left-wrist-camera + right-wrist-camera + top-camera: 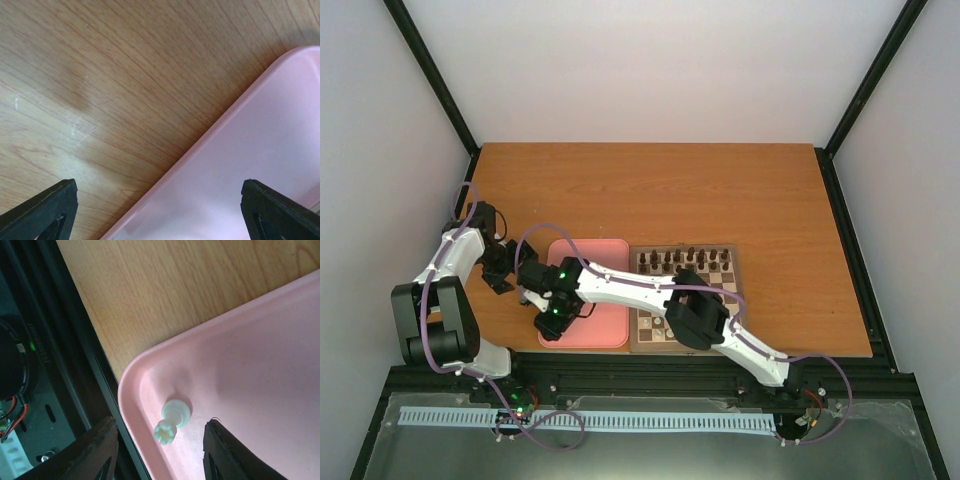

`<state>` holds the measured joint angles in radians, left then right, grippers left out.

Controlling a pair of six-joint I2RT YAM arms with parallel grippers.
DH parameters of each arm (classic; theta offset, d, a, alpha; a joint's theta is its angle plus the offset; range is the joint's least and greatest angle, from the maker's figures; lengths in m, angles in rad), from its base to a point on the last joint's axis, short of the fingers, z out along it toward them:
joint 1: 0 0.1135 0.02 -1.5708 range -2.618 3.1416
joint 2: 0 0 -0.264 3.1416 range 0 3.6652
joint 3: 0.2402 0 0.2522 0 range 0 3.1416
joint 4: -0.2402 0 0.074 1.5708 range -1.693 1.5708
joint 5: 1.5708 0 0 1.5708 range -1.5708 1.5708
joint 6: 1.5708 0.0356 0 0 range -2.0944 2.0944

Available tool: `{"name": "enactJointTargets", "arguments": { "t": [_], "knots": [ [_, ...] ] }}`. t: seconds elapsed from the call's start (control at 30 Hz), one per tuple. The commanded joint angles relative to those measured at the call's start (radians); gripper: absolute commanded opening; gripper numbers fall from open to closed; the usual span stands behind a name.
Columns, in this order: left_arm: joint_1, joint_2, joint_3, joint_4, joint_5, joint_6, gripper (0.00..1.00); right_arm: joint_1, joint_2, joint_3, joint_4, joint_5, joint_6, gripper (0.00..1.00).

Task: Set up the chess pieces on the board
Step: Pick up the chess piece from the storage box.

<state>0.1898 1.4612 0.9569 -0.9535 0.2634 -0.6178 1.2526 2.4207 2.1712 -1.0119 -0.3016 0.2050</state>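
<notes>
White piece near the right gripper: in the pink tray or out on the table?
In. The white piece sits inside the pink tray's corner rim, before the open right gripper.

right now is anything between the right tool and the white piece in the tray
Nothing visible: the white piece lies in a corner of the pink tray, seen between the open fingers of the right tool, rim close beside it.

Robot lab test cell, white panel walls [650, 70], black frame struts [431, 72], wooden table [650, 190]
</notes>
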Motion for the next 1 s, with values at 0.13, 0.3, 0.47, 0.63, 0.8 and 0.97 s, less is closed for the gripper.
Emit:
{"name": "enactJointTargets", "arguments": {
  "t": [0.13, 0.3, 0.47, 0.63, 0.8, 0.97],
  "knots": [
    [-0.006, -0.009, 0.024, 0.009, 0.013, -0.011, 1.00, 0.004, 0.042, 0.066, -0.037, 0.001, -0.009, 0.41],
    [-0.005, -0.009, 0.025, 0.009, 0.013, -0.011, 1.00, 0.006, 0.057, 0.073, -0.053, 0.009, -0.008, 0.38],
    [-0.004, -0.011, 0.025, 0.007, 0.013, -0.010, 1.00, 0.005, 0.075, 0.088, -0.066, 0.005, -0.013, 0.37],
    [-0.004, -0.012, 0.025, 0.007, 0.013, -0.011, 1.00, 0.005, 0.079, 0.088, -0.067, 0.012, -0.012, 0.31],
    [-0.005, -0.010, 0.029, 0.005, 0.013, -0.010, 1.00, 0.004, 0.080, 0.089, -0.067, 0.019, -0.010, 0.20],
    [-0.004, -0.012, 0.028, 0.005, 0.012, -0.010, 1.00, 0.004, 0.061, 0.087, -0.074, 0.072, 0.003, 0.04]
  ]
}}
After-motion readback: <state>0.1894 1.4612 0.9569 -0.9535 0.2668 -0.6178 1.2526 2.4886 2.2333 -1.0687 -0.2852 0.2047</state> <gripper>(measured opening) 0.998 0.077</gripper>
